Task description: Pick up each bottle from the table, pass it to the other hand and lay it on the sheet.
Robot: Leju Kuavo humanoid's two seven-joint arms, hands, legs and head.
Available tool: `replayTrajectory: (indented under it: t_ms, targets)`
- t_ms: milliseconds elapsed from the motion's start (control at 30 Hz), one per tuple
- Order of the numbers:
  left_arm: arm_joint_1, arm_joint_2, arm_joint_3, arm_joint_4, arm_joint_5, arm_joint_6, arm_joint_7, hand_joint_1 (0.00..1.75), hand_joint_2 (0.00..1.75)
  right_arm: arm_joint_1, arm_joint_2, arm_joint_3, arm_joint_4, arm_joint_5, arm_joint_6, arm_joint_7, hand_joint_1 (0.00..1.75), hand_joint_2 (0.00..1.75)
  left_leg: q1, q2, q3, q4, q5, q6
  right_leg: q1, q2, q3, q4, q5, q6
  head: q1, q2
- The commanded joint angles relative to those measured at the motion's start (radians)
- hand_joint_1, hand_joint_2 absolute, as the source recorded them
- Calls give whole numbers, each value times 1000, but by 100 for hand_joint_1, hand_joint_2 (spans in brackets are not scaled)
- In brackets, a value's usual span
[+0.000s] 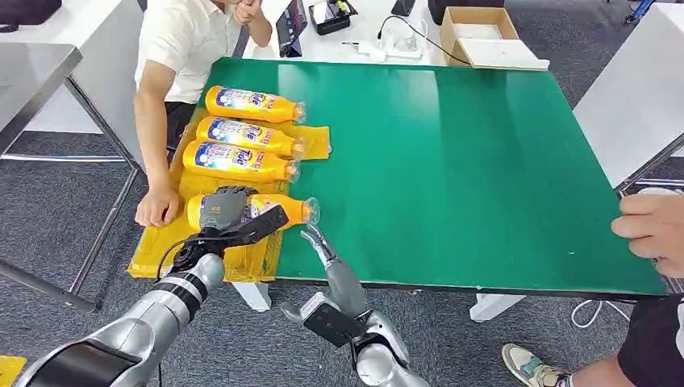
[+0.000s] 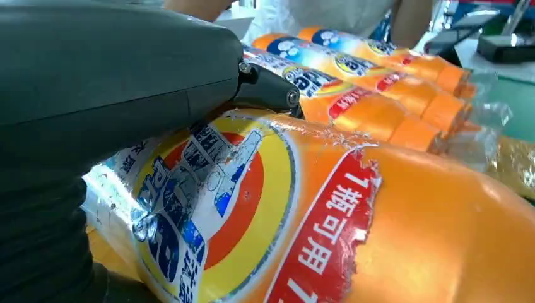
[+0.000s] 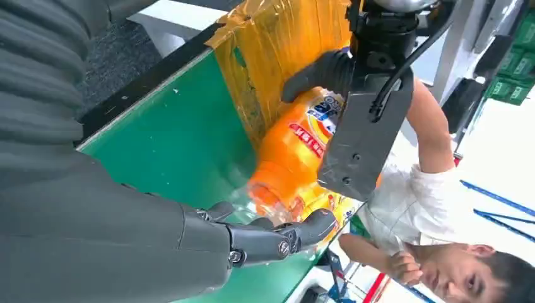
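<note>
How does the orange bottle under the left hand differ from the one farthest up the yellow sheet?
The near orange plastic bottle is gripped by the left hand; the far orange plastic bottle lies free. The near one sits by the table's front edge, the far one nearest the person's torso. Both lie on their sides on the yellow sheet, caps toward the green table.

1. A sheet (image 1: 181,242) is spread over the table's (image 1: 484,161) left edge, reaching to its near-left corner.
2. Four bottles are laid on the sheet in a row from far to near, caps toward the table's middle.
3. The nearest bottle (image 1: 282,211) is gripped from above by the left hand (image 1: 226,211).
4. The right hand (image 1: 319,242) is placed at the near edge, just beside that bottle's cap.
5. A person's hand (image 1: 157,208) is rested on the sheet's left border.
</note>
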Motion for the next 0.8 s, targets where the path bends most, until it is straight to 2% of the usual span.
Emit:
replayTrajectory:
  t_ms: [33,367,567,667,733,800]
  targets:
    - [-66,-19,24,142,72,-122,9,0,175,-53,7,22,116,-4,-2,-16,0,175,1,1,4,-1,-1,-1,1,0,4,-1,-1,-2,0,0]
    - [-66,-19,24,142,72,-122,9,0,175,-53,7,22,116,-4,-2,-16,0,175,1,2,8,-1,-2,-1,1,1,7,1,-2,-2,0,0]
    - [-66,-19,24,142,72,-122,9,0,175,-53,7,22,116,-4,-2,-16,0,175,1,2,6,0,-1,-1,1,1,5,1,-1,-2,0,0]
    - [-69,-18,38,142,98,-188,-19,0,175,-50,10,30,135,-5,-10,-24,0,175,0,2,5,-1,-1,-1,0,1,4,1,-1,-2,0,0]
    - [-65,-28,105,132,183,-243,-66,0,175,-49,13,34,151,-8,-18,-31,0,175,1,2,6,-1,-1,-1,1,1,5,1,-1,-2,0,0]
    - [-64,-29,121,113,227,-285,-110,0,175,-51,18,37,171,-14,-29,-43,0,175,1,1,7,-1,-2,-1,1,1,6,1,-2,-2,0,0]
